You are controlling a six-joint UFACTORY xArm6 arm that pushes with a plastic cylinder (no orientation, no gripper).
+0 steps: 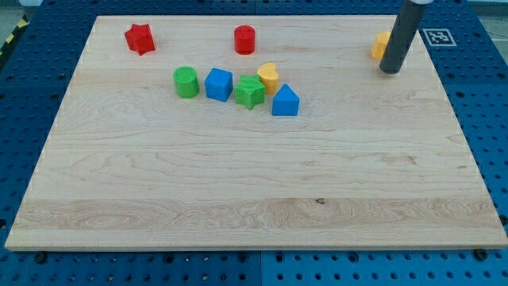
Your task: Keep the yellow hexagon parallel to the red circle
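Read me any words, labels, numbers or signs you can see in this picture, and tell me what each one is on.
No readable words, numbers or brand names anywhere in the camera view.
A black-and-white square marker lies beside the board's top right corner; it is a pattern, not text.
The blocks, such as the red circle and the yellow hexagon behind my tip, bear no lettering.

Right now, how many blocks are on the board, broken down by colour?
Red: 2, the red star and the red circle
Green: 2, the green circle and the green star
Blue: 2, the blue cube and the blue block
Yellow: 2, the yellow heart and the yellow hexagon, partly hidden behind my tip
Total: 8
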